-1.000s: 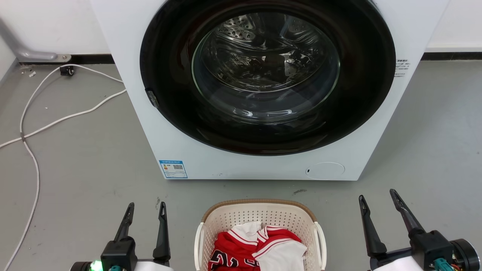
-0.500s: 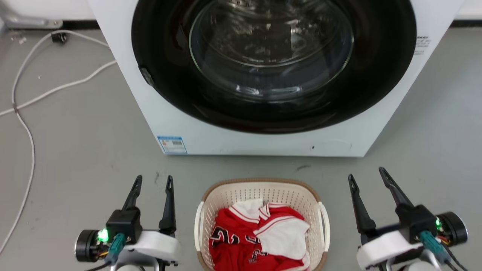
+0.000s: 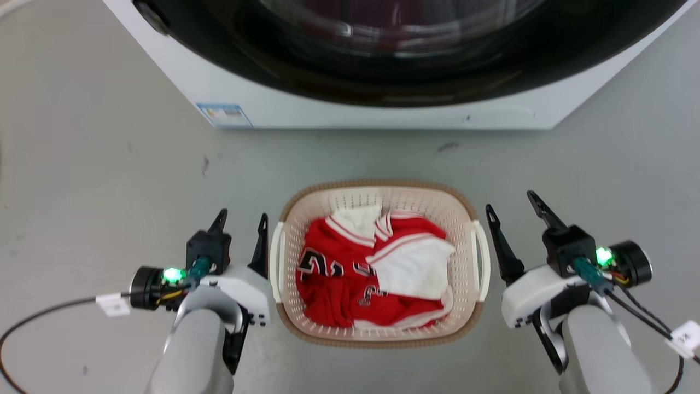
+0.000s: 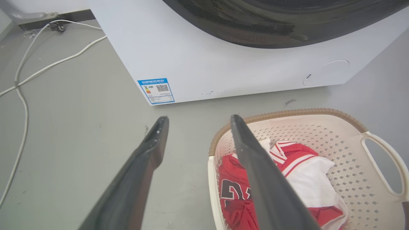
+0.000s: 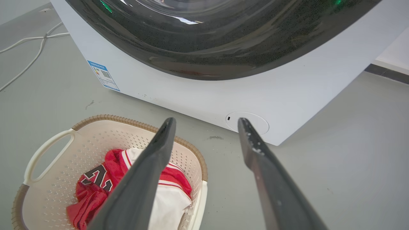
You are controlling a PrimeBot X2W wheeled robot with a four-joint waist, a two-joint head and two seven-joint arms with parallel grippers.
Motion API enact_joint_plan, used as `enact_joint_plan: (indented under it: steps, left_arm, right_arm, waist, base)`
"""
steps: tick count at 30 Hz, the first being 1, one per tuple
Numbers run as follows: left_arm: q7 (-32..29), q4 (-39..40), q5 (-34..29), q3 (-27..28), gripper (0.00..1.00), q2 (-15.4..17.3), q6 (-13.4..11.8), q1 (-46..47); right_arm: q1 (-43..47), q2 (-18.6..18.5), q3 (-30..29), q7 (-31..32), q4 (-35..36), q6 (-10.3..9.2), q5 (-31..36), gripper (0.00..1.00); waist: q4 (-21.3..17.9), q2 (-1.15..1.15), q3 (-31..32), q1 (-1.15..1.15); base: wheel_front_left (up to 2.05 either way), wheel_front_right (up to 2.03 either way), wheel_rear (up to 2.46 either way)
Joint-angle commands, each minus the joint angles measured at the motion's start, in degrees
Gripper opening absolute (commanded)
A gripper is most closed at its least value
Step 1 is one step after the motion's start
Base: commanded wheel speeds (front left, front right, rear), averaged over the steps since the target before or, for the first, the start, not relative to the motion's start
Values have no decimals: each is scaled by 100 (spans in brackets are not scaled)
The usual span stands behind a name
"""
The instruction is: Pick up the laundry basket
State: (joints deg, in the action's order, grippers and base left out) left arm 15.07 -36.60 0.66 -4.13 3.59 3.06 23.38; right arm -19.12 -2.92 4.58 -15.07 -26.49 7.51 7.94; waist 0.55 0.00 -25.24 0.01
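Observation:
The laundry basket (image 3: 437,202) sits on the grey floor in front of the washing machine, cream and perforated with a brown rim and white side handles. It holds red and white clothes (image 3: 372,268). My left gripper (image 3: 240,221) stands open just left of the basket's left handle (image 3: 275,262), holding nothing. My right gripper (image 3: 511,202) is open just right of the right handle (image 3: 482,257), also empty. In the left wrist view the basket (image 4: 306,127) lies right of my gripper (image 4: 198,118). In the right wrist view the basket (image 5: 96,131) lies left of my gripper (image 5: 207,120).
The white washing machine (image 3: 339,109) with its dark round door stands just beyond the basket. A white cable (image 4: 22,95) trails over the floor at the far left. A black cable (image 3: 33,323) runs from my left wrist.
The head camera has tilted down, so the washer slid up the picture and the whole basket came into view. Both grippers now flank the basket's handles, still open.

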Motion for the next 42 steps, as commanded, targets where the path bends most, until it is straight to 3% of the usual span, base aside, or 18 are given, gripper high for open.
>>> enact_joint_plan:
  steps: [1,8,18,42]
  left_arm:
    - [15,-66,-18,-14,100,31,10,144]
    - [15,-1157,23,-71,100,79,112,947]
    - [15,-1903,20,-166,100,174,139,1698]
    - [15,-2797,39,-500,100,59,96,2425]
  right_arm:
    - [-147,8,-5,-15,-46,-4,72,100]
    - [-794,7,42,-15,-692,-4,251,100]
    - [-1524,8,79,-14,-1631,-4,395,100]
    - [-2509,7,-169,-14,-3323,-4,683,100]
  waist:
    - [-28,0,-388,-1]
    - [-89,0,-1144,-1]
    - [-128,0,-1864,-1]
    - [-50,0,-2702,-1]
  base:
    - [0,0,0]
    - [0,0,0]
    - [0,0,0]
    - [0,0,0]
